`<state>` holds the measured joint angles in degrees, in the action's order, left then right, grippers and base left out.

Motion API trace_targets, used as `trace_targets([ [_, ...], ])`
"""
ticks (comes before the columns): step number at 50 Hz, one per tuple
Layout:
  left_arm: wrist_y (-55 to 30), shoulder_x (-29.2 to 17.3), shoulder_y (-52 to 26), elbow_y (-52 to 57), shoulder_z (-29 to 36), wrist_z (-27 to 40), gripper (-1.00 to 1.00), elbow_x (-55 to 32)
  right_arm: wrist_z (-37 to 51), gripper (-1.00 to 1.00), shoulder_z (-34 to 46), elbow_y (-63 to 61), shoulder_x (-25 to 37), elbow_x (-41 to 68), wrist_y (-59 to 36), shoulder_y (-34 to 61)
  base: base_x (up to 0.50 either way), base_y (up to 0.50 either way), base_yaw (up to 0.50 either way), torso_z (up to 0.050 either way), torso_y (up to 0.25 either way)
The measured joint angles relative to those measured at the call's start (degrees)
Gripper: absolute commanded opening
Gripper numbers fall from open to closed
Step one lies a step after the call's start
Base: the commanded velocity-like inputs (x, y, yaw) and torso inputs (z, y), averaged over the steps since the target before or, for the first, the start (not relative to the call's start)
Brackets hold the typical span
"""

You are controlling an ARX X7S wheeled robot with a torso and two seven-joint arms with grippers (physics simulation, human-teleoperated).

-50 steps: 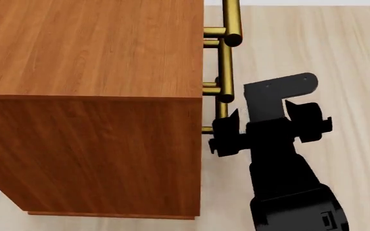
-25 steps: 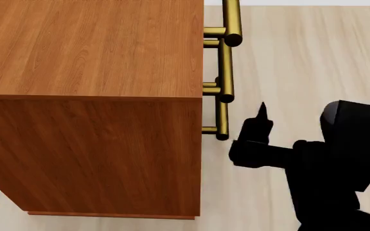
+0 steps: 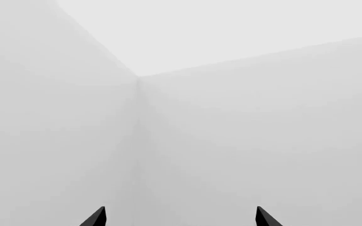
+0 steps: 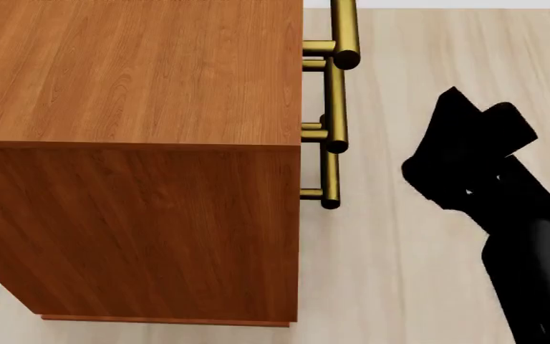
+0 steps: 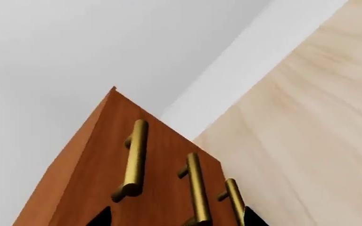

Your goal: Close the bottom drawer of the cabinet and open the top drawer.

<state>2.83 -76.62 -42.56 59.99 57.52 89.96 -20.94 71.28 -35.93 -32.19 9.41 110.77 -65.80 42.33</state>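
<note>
Three brass handles line the cabinet (image 4: 132,143) front; the right gripper (image 4: 461,154) hangs apart, fingers' state unclear.

Bright, even, flat simulator light, sharp focus throughout, no glare, blur or distinct shadows

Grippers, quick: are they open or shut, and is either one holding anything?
Left gripper: open, holding nothing, facing bare wall.
Right gripper: open, holding nothing, off the cabinet handles.
</note>
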Motion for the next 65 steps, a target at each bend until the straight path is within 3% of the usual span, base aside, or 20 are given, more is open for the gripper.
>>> trace_targets([
  [11,-0.1,-0.1,-0.5,0.0,0.3,0.0,1.0,-0.2,11.0,1.0,1.9,1.5,-1.4,10.8,11.2,3.9,0.0,0.0,0.0,0.0,0.0],
  [26,-0.4,0.0,-1.6,0.0,1.3,0.0,1.0,-0.5,14.3,1.0,12.4,9.4,5.7,21.0,25.4,9.1,0.0,0.0,0.0,0.0,0.0],
  [42,-1.0,0.2,-2.6,0.0,2.1,0.0,1.0,-1.0,10.1,1.0,18.3,24.2,9.7,24.7,27.8,14.1,0.0,0.0,0.0,0.0,0.0],
  [65,-0.8,0.1,-3.1,0.0,2.7,0.0,1.0,-1.0,5.2,1.0,27.3,36.4,9.0,20.7,25.8,19.2,0.0,0.0,0.0,0.0,0.0],
])
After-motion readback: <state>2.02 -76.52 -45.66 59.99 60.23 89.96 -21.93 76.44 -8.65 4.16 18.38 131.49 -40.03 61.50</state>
